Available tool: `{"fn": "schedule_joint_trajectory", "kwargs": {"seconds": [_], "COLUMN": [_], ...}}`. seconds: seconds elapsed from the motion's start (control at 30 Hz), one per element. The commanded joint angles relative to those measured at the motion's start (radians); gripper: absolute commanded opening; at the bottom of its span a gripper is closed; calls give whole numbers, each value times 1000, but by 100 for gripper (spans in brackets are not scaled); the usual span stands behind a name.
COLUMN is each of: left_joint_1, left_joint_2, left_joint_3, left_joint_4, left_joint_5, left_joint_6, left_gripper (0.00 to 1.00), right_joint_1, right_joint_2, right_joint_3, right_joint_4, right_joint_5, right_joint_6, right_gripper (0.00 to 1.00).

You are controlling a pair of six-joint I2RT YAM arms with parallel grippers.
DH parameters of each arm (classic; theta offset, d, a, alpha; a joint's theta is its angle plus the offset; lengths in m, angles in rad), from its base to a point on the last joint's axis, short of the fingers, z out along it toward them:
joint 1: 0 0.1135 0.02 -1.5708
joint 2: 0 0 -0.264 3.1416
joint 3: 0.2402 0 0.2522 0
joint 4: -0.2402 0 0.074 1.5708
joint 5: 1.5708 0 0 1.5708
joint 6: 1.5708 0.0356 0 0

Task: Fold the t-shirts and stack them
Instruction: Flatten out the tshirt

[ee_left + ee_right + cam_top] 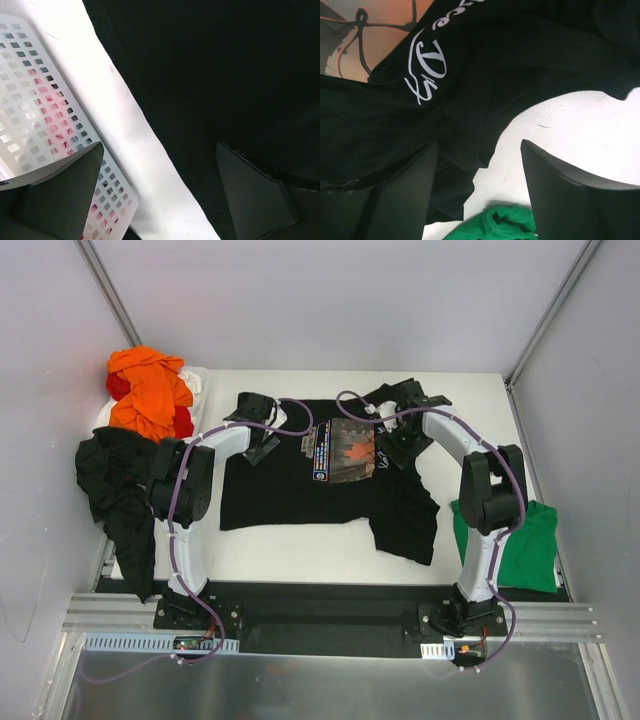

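Observation:
A black t-shirt [300, 495] with a rectangular chest print [345, 450] lies spread on the white table. My left gripper [262, 445] is open over its bottom hem edge; in the left wrist view [160, 200] one finger is over the black cloth [225, 75], the other over the basket. My right gripper [395, 445] is open over the shirt's collar end; in the right wrist view [480, 195] the cloth edge [460, 125] lies below the jaws, not pinched. A folded green t-shirt [525, 540] lies at the right and also shows in the right wrist view [495, 225].
A white perforated basket [30, 90] at the back left holds orange [150, 390] and red [182, 422] t-shirts. A second black t-shirt [115, 490] hangs over the basket's near side. White walls enclose the table on three sides.

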Motion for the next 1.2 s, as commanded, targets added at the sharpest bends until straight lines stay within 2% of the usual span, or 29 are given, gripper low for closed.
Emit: {"fn": "schedule_joint_trajectory", "kwargs": {"seconds": [0.0,0.4,0.57,0.67,0.87,1.0,1.17], "left_joint_1": [-1,-10,-10,-10,-12,-12,-12], "left_joint_2": [-28,-22,-24,-24,-18,-18,-19], "left_joint_3": [-22,-30,-36,-36,-33,-37,-44], "left_joint_4": [-78,-78,-77,-78,-78,-78,-77], "left_joint_5": [13,10,7,10,13,11,13], "left_joint_6": [-9,-26,-26,-29,-30,-32,-33], "left_gripper": [96,96,96,96,96,96,96], "right_joint_1": [12,14,12,14,11,11,-2], "right_joint_2": [14,58,75,81,84,77,43], "right_joint_3": [45,42,45,47,48,36,1], "right_joint_4": [-24,-12,-18,-18,-23,-23,-20], "right_joint_5": [-47,-52,-68,-72,-65,-61,-56], "right_joint_6": [2,-14,-15,-17,-21,-26,-29], "right_gripper": [69,57,56,50,30,13,1]}}
